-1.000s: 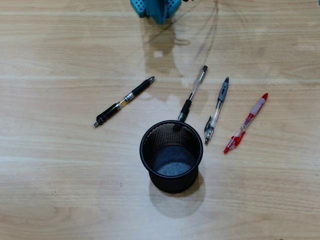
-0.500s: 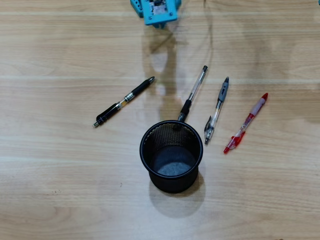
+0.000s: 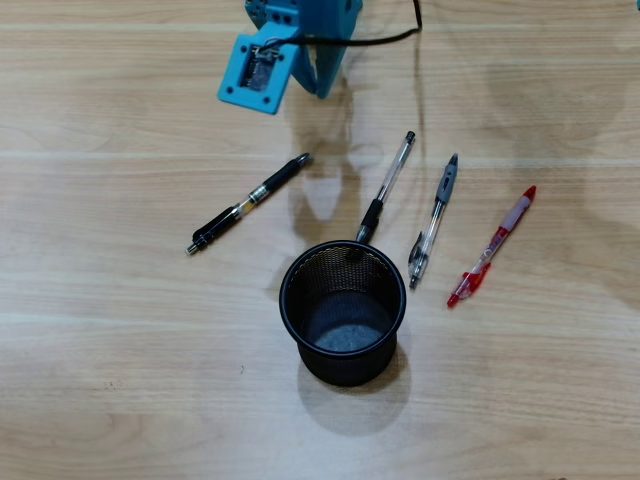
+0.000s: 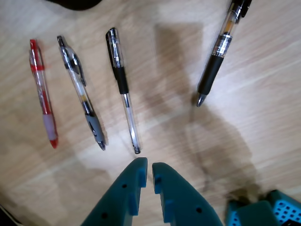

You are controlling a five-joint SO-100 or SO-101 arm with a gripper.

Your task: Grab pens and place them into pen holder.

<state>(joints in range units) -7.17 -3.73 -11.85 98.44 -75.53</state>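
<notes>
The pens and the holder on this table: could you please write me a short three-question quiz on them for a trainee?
1. How many pens lie on the table outside the pen holder?
2. True or false: the fingers are closed on a pen.
3. In the overhead view, which pen lies farthest right: (a) black pen, (b) grey-sleeved pen, (c) red pen?

Key:
1. Four, counting the clear pen whose end meets the holder's rim.
2. False; they hold nothing.
3. (c)

A light wood-grain laminate tabletop (image 3: 120,340) with faint plank seams spreads below and all around the tool.
</notes>
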